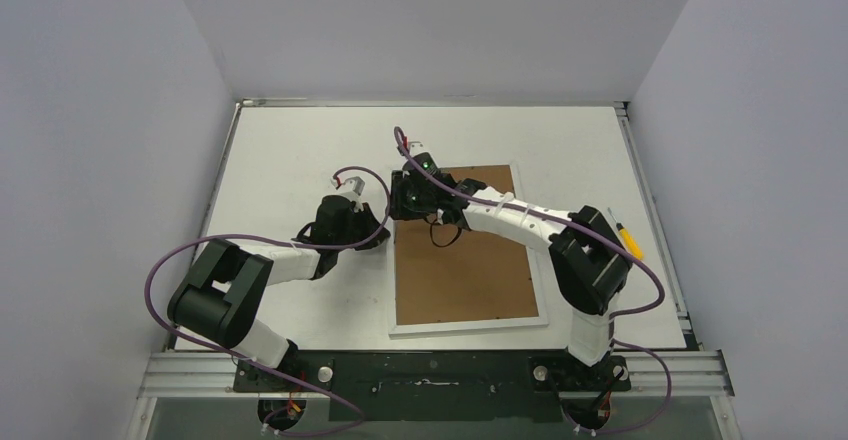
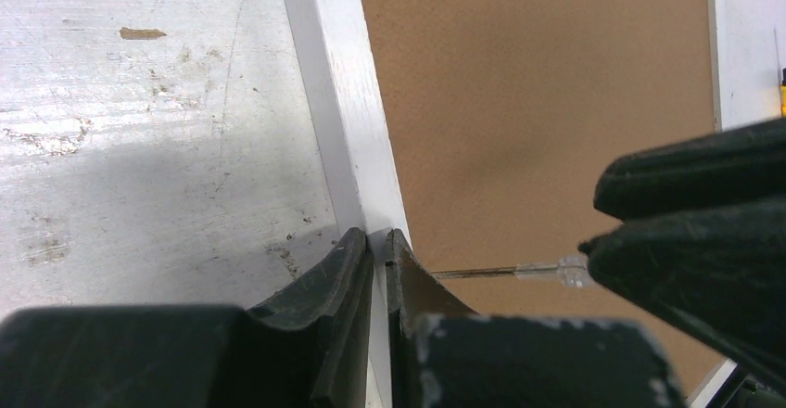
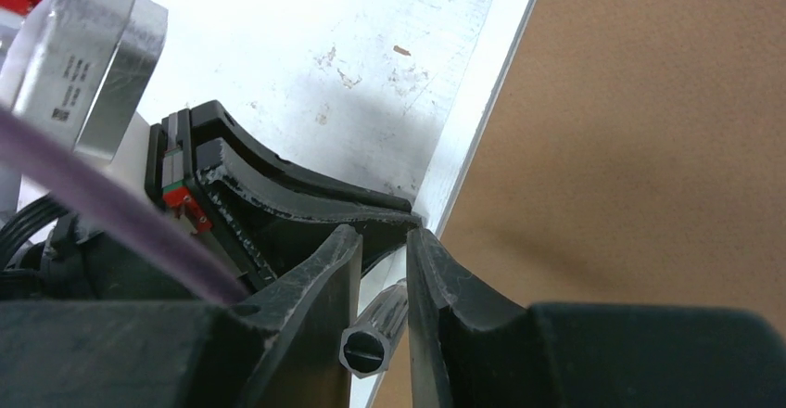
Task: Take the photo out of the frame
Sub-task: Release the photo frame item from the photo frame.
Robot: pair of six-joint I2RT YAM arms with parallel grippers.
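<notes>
The pale table (image 1: 290, 150) carries the frame (image 1: 465, 280), lying face down with its brown fibreboard back up and its narrow white border all round. It spreads away from both grippers, which meet at its far left edge.

The left gripper (image 2: 378, 239) has its fingers drawn together with only a slit between them, and the tips sit on the frame's white border strip. The brown back begins just past them.

The right gripper (image 3: 382, 234) hangs over the same border just beside the left one, clamped on a slim clear-handled tool (image 3: 371, 338). The tool's thin shaft reaches toward the left gripper's finger.

A yellow-handled tool (image 1: 628, 239) lies beyond the frame's opposite edge, well apart from both grippers.
</notes>
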